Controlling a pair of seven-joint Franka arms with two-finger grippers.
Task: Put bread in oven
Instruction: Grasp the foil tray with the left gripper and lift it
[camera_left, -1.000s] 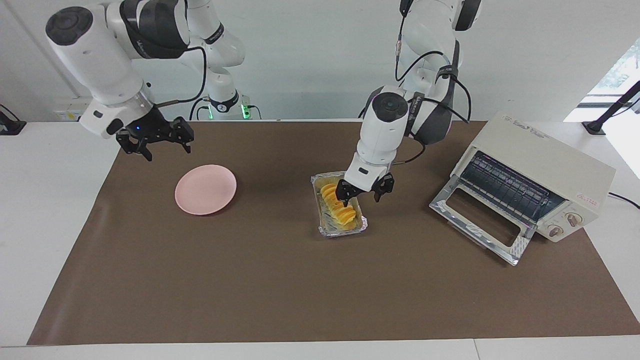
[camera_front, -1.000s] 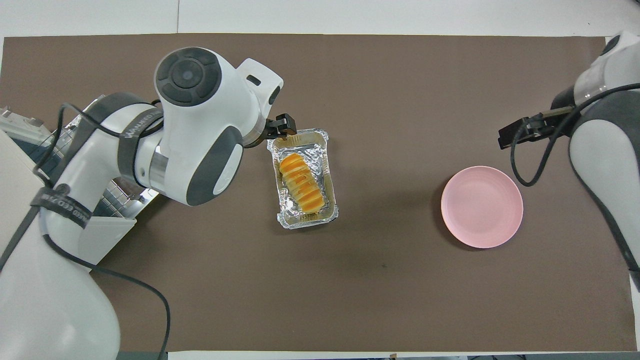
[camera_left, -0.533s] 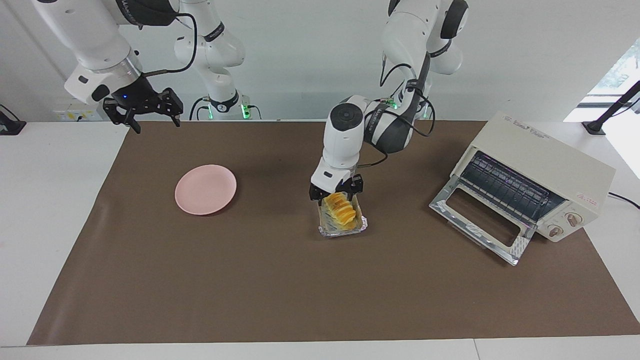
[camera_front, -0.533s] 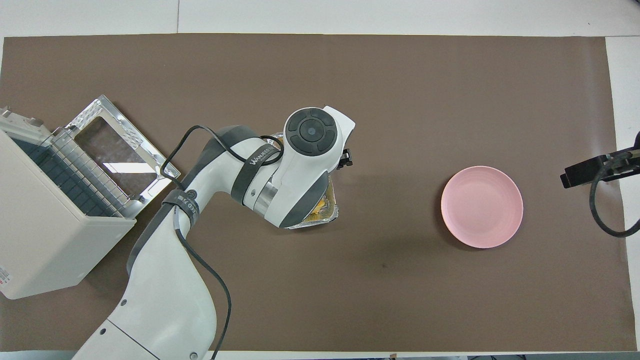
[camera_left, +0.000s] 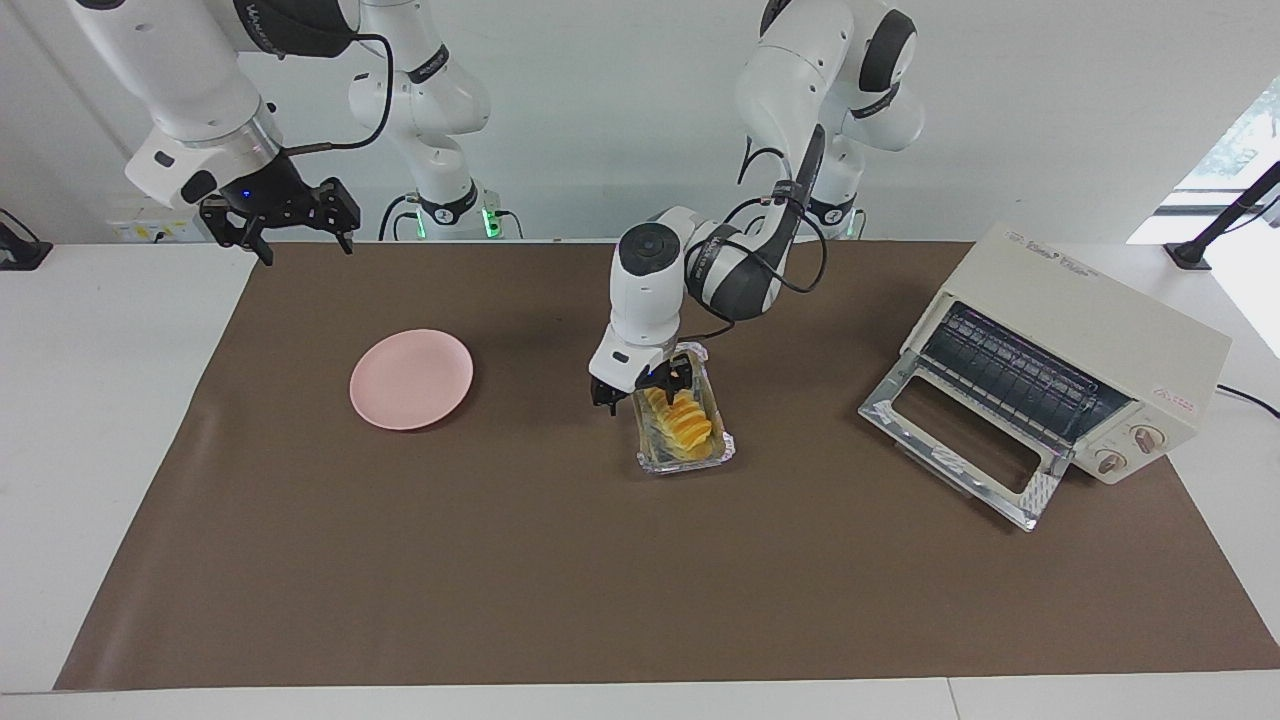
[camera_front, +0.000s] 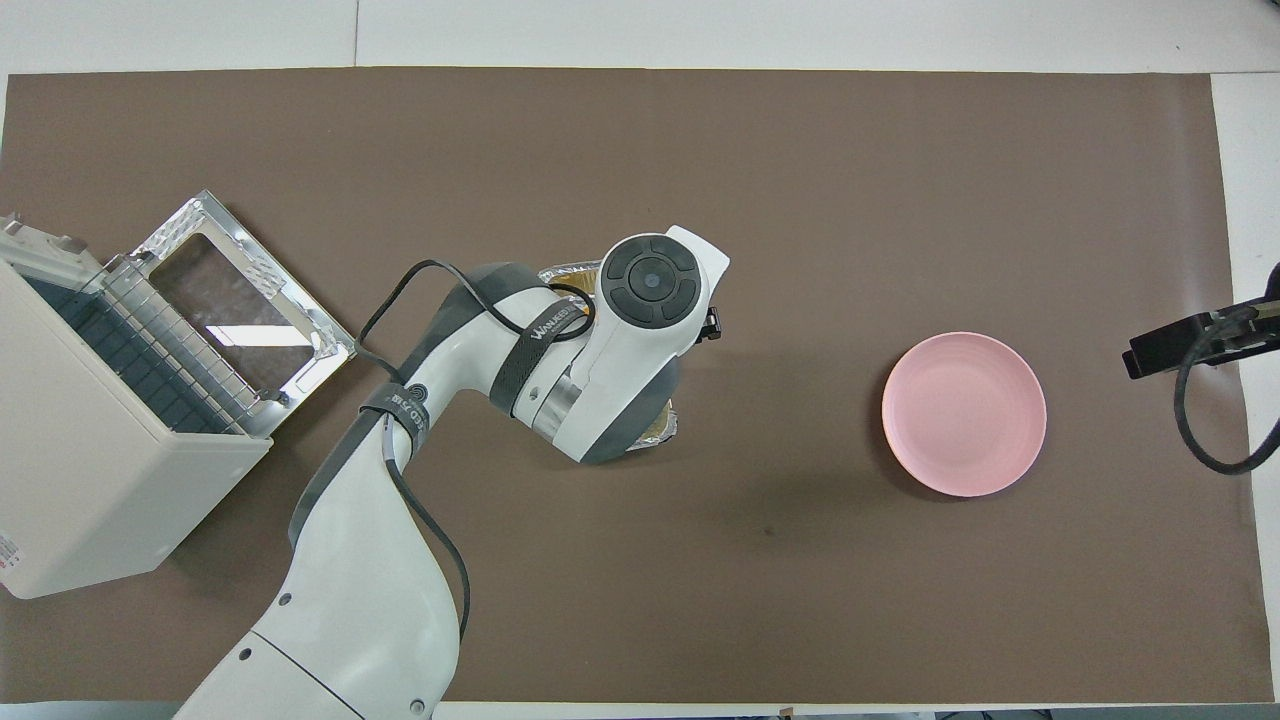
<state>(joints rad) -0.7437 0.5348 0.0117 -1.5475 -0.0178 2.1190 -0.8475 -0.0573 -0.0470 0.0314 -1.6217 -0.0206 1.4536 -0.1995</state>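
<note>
Foil tray (camera_left: 722, 440) claw-straddled now — left claw (camera_left: 640, 391) lower onto bread (camera_left: 680, 420).

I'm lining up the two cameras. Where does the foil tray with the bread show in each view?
Facing view: the foil tray lies mid-mat between the pink plate and the oven, the bread in it, the left gripper at its robot-side end.
Overhead view: mostly hidden under the left arm; only foil tray edges show.
Shared landmark: the pink plate.

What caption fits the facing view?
Left gripper straddles foil tray edge beside bread; oven door open.
</note>
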